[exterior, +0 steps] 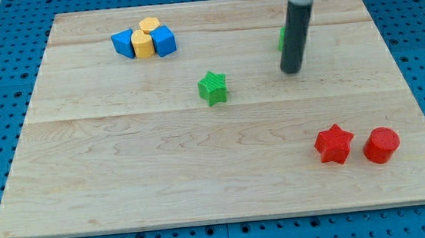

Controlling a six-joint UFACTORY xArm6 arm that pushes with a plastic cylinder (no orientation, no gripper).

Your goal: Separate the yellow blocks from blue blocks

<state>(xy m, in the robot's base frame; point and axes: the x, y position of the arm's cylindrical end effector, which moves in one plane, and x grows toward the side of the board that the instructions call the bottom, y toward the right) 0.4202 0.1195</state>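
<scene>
Yellow blocks, two of them, sit huddled with the blue blocks near the view's top left of the wooden board (125, 180): one yellow block (142, 44) wedged between a blue block (122, 43) and a second blue block (164, 41), touching both, the other yellow block (149, 24) just behind. We carry no fingers, only a rod, so nothing is held; our tip (291, 70) rests well apart toward the top right, with a green block (282, 39) partly hidden behind the rod. A green star (213, 87) lies mid-board; a red star (333, 144) and red cylinder (381, 145) sit bottom right

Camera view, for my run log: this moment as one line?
my tip: right of green star | yellow blocks touching blue blocks | unseparated
</scene>
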